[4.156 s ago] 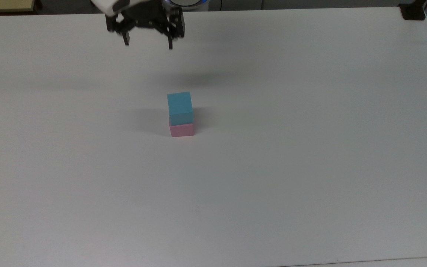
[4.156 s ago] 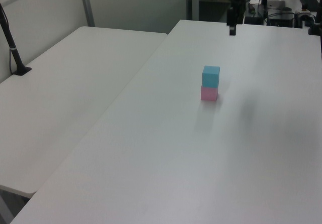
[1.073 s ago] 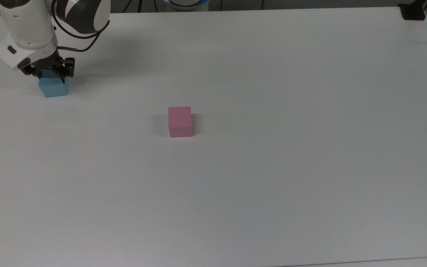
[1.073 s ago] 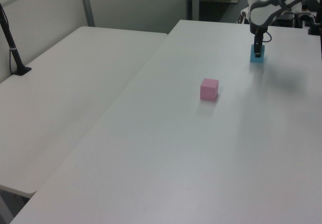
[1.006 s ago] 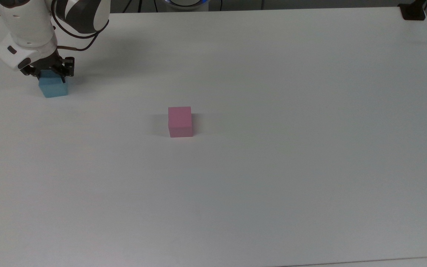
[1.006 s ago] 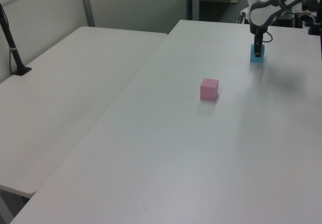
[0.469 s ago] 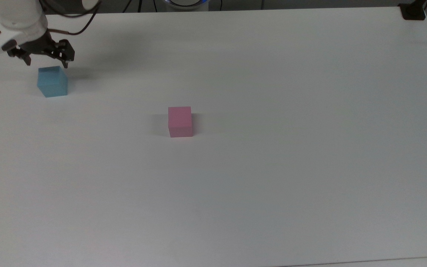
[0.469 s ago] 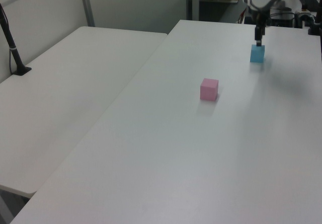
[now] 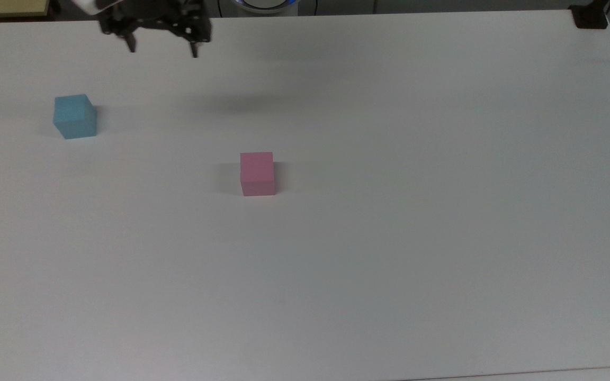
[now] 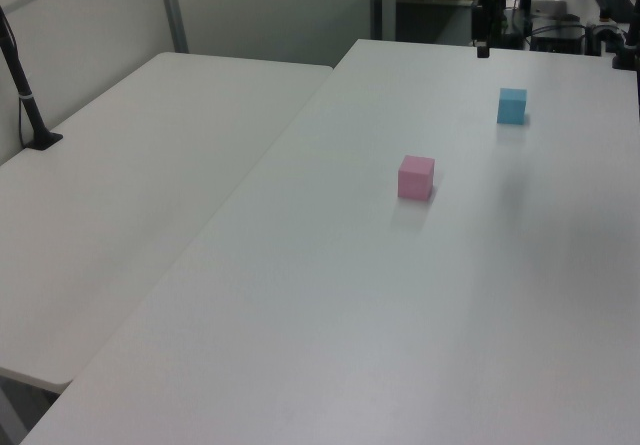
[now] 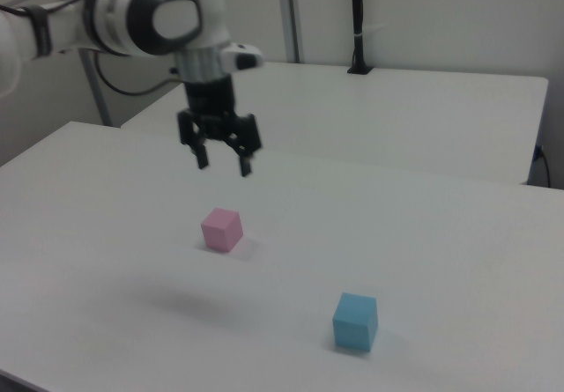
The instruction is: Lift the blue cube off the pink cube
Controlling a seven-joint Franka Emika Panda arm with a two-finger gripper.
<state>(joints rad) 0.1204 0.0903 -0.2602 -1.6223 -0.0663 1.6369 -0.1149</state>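
- Blue cube point(image 9: 74, 116) down flat on the white table point(image 9: 389, 238), at about 10 o'clock from the pink cube point(image 9: 257, 173) in the top view, well apart from it.
- Pink cube alone near the table's middle, nothing on top.
- Gripper point(image 9: 161, 52) raised above the far edge, at 11 o'clock from the pink cube in the top view; 2 fingers point(image 11: 202, 156) spread wide, holding nothing.

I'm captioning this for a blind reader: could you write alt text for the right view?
A robot arm's open tool hangs above a white table, holding nothing. Below it the pink cube sits alone; the blue cube rests apart, nearer the camera, toward the right view's right.
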